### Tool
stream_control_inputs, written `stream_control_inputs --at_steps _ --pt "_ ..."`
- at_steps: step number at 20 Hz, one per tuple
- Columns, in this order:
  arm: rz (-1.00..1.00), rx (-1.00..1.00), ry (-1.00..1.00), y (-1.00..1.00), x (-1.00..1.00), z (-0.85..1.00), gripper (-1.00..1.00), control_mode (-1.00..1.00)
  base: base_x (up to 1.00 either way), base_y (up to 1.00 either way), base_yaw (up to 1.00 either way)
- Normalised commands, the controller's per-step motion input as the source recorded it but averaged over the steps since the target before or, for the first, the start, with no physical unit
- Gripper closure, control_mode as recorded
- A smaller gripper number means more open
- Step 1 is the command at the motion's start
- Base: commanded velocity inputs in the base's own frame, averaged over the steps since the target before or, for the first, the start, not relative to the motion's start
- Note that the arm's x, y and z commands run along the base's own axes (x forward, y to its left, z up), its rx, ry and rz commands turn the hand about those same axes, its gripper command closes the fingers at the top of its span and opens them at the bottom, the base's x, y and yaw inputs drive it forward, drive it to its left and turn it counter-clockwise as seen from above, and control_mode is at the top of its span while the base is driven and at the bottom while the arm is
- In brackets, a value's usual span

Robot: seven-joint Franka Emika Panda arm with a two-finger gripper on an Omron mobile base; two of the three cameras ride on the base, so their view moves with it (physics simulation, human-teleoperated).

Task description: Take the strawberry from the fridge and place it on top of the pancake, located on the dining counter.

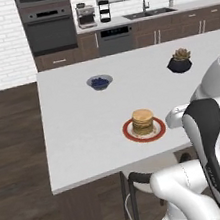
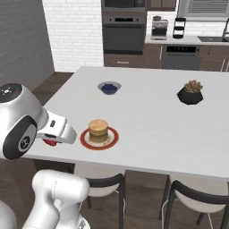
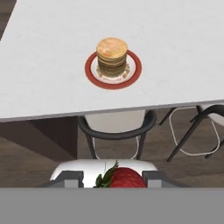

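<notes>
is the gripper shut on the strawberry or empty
Shut on it: in the hand view the small red strawberry with green leaves sits between the gripper's two dark finger tips, short of the white dining counter.

The dining counter (image 1: 80, 132) has a smooth matt white top on a dark wood base (the floor (image 1: 12, 148) too is dark wood planks), the strawberry (image 3: 124, 178) glossy red

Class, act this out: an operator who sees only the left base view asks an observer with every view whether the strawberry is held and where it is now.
Operator: Is the strawberry held?
Observer: Yes. In the hand view the strawberry sits between the fingertips of the gripper.
Operator: Where is it relative to the pancake?
Observer: In the right base view it hangs by the near edge of the dining counter, beside the pancake, not above it.
</notes>
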Motion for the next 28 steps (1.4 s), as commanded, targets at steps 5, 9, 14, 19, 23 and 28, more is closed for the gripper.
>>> stream_control_inputs --at_steps 5,9,14,19,23,28 --pt "0.00 0.00 0.00 0.00 0.45 0.00 1.00 -1.00 0.25 0.00 0.02" --pt "0.00 0.00 0.00 0.00 0.98 0.00 1.00 -1.00 0.00 0.00 0.00" --pt "0.00 0.00 0.01 0.00 1.00 0.00 1.00 -1.00 0.00 0.00 0.00" --pt "0.00 0.00 0.04 0.00 1.00 -0.19 1.00 -1.00 0.00 0.00 0.00" --pt "0.00 0.00 0.08 0.01 1.00 -0.28 1.00 -1.00 0.00 0.00 0.00" --pt "0.00 0.00 0.12 -0.04 1.00 -0.69 1.00 -1.00 0.00 0.00 0.00"
